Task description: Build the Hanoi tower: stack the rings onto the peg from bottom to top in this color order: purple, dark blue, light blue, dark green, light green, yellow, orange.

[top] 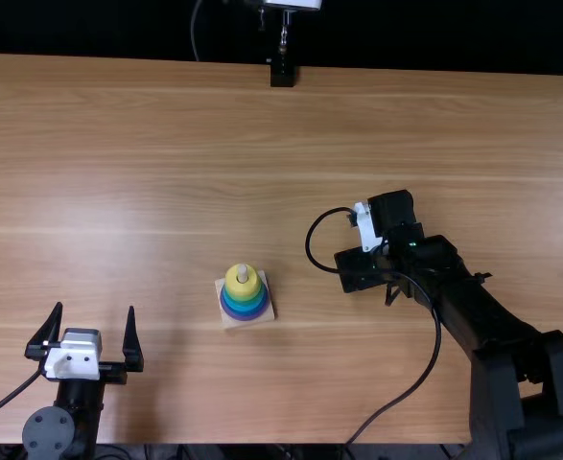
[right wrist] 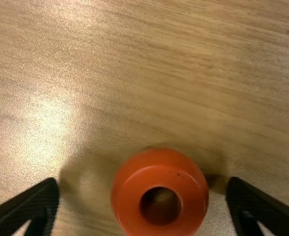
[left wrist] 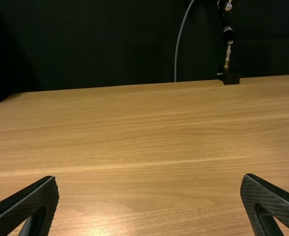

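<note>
Right hand (top: 362, 271): we see it wide open and empty, its fingers apart on either side of the orange ring (right wrist: 133, 192), which lies on the desk (top: 137, 172). We find the left hand (top: 95, 309) likewise spread and empty; between the two, the yellow ring (top: 242, 288) tops the stack on the peg (top: 243, 273).

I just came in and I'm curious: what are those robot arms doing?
The right tool is at the orange ring, with its open fingers on either side, not gripping it yet. The yellow ring is the top one on the peg, with blue ones showing below, so orange looks like the last to stack. The left tool is open and empty, away from the tower.
</note>
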Controlling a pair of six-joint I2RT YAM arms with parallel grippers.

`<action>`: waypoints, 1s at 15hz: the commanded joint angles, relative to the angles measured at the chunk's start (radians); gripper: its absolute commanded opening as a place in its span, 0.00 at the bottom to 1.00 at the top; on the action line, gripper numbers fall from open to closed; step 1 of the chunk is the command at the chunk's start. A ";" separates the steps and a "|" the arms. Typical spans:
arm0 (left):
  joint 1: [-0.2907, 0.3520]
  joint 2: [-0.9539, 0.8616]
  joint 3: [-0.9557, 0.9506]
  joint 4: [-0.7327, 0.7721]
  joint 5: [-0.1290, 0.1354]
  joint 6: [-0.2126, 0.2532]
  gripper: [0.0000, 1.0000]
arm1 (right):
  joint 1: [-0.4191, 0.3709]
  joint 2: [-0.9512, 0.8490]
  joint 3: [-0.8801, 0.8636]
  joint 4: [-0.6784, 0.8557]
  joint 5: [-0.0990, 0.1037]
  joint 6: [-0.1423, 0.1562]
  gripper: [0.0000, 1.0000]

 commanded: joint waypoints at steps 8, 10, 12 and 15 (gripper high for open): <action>0.005 -0.012 -0.014 -0.052 -0.002 0.010 1.00 | 0.009 -0.004 0.097 -0.033 -0.008 0.005 0.00; 0.005 -0.012 -0.014 -0.052 -0.002 0.010 1.00 | 0.015 -0.065 0.182 -0.180 -0.008 0.004 0.00; 0.005 -0.012 -0.014 -0.052 -0.002 0.010 1.00 | 0.078 -0.098 0.295 -0.373 -0.008 0.000 0.00; 0.005 -0.012 -0.014 -0.052 -0.002 0.010 1.00 | 0.147 -0.102 0.452 -0.552 -0.009 -0.004 0.00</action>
